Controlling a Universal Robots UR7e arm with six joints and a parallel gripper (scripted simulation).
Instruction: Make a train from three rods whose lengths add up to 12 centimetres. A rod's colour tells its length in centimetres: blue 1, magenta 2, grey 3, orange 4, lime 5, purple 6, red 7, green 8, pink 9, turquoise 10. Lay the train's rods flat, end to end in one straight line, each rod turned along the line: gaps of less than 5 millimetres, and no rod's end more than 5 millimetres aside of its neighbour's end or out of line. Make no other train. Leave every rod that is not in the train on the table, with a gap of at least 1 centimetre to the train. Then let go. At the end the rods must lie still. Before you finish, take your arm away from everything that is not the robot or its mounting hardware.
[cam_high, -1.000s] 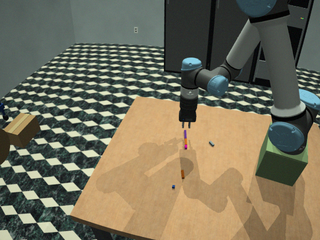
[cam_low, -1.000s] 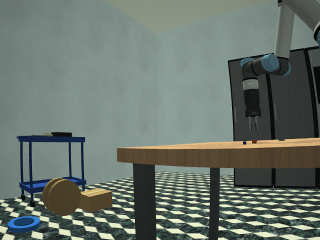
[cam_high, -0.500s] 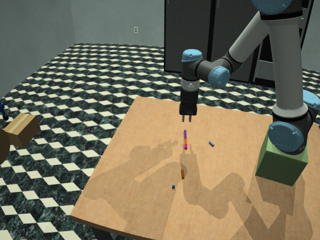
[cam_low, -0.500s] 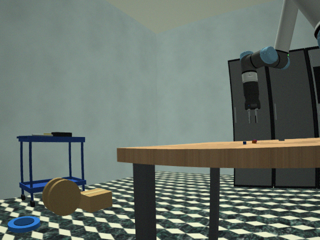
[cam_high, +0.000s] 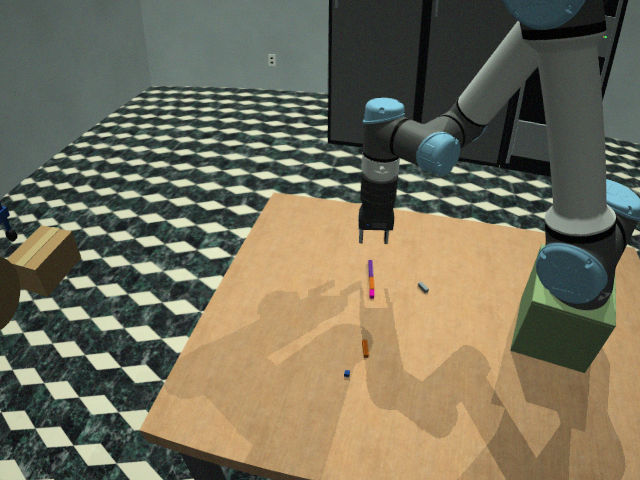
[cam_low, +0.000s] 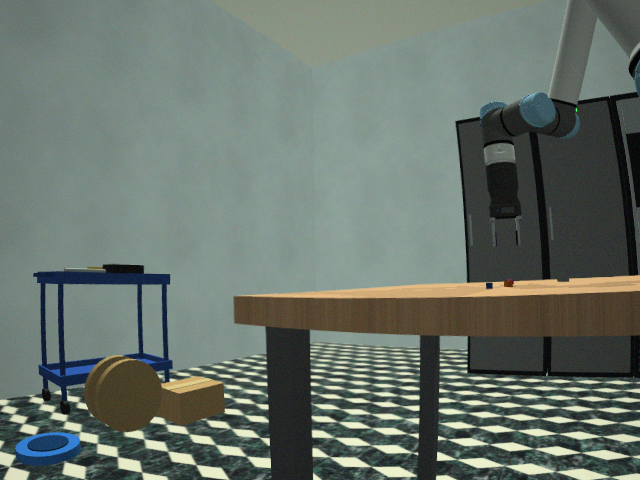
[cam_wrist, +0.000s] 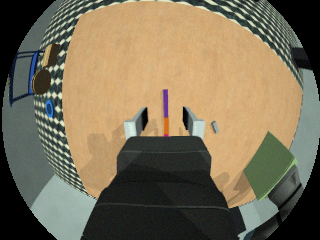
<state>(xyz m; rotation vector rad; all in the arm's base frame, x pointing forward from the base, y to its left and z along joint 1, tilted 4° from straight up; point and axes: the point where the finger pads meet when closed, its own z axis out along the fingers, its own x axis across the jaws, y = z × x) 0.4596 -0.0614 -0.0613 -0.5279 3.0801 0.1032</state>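
Train of purple (cam_high: 370, 268), orange (cam_high: 371, 282), magenta (cam_high: 371, 293) rods lying end to end mid-counter (cam_high: 289, 248); jaws spread, empty, above it; retreat straight up, leaving spare rods well apart.
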